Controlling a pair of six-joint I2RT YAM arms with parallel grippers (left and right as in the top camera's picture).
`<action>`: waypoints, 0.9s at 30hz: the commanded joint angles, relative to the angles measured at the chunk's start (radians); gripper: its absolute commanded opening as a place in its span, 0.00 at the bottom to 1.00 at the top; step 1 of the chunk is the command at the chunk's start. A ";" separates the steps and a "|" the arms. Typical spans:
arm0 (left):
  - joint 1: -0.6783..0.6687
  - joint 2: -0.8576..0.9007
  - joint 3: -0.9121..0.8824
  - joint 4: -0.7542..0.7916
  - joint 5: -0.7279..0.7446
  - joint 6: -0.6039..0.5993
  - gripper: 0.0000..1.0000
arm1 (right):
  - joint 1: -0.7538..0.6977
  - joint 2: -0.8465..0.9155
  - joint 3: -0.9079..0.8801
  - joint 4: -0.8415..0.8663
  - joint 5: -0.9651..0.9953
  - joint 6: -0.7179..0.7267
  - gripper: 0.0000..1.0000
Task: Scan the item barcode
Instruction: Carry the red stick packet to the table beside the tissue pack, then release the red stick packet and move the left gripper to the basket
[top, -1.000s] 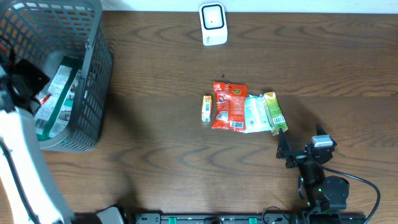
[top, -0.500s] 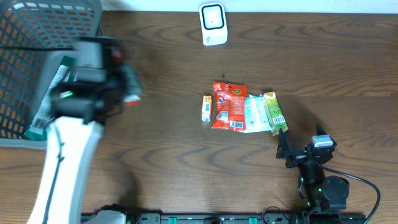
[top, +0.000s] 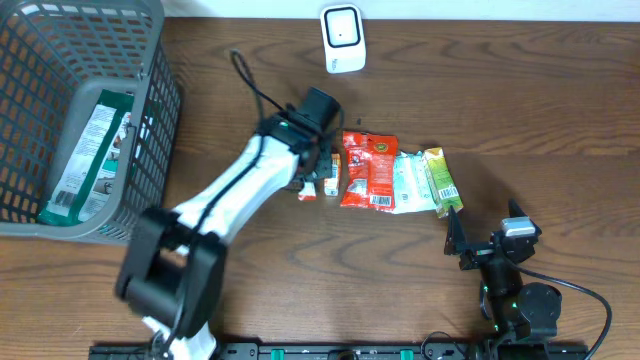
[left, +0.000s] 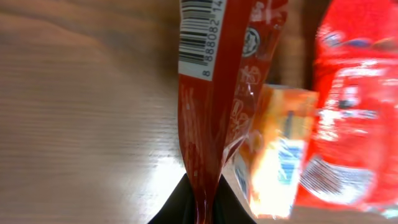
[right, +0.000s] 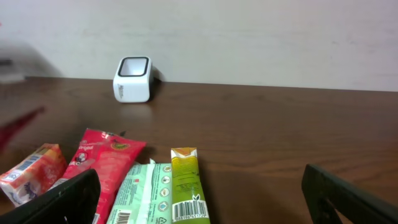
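**Q:** On the table (top: 450, 60), what is the layout?
**A:** Basket (top: 150, 120) at far left. Row of packets (top: 400, 180) at centre. Scanner (top: 342, 40) at the far edge.

**Q:** Left gripper (left: 200, 208) state?
**A:** Pressed together on the edge of a red sachet (left: 214, 93). The sachet's barcode shows in the wrist view. The sachet is just beside the orange box (left: 280, 149) at the row's left end, well apart from the scanner.

**Q:** Right gripper (top: 455, 238)?
**A:** Spread wide, holding nothing, near the row's right end.

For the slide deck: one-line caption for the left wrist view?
Left gripper pinches a red sachet, barcode showing, beside the small orange box and red snack bag.
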 joint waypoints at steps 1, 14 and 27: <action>0.006 0.030 -0.005 0.013 -0.013 -0.027 0.10 | -0.011 -0.004 -0.001 -0.003 0.002 0.014 0.99; -0.001 0.032 -0.005 0.000 -0.009 -0.027 0.30 | -0.011 -0.004 -0.001 -0.003 0.002 0.014 0.99; 0.008 -0.028 0.055 -0.046 -0.014 0.008 0.57 | -0.011 -0.004 -0.001 -0.003 0.002 0.014 0.99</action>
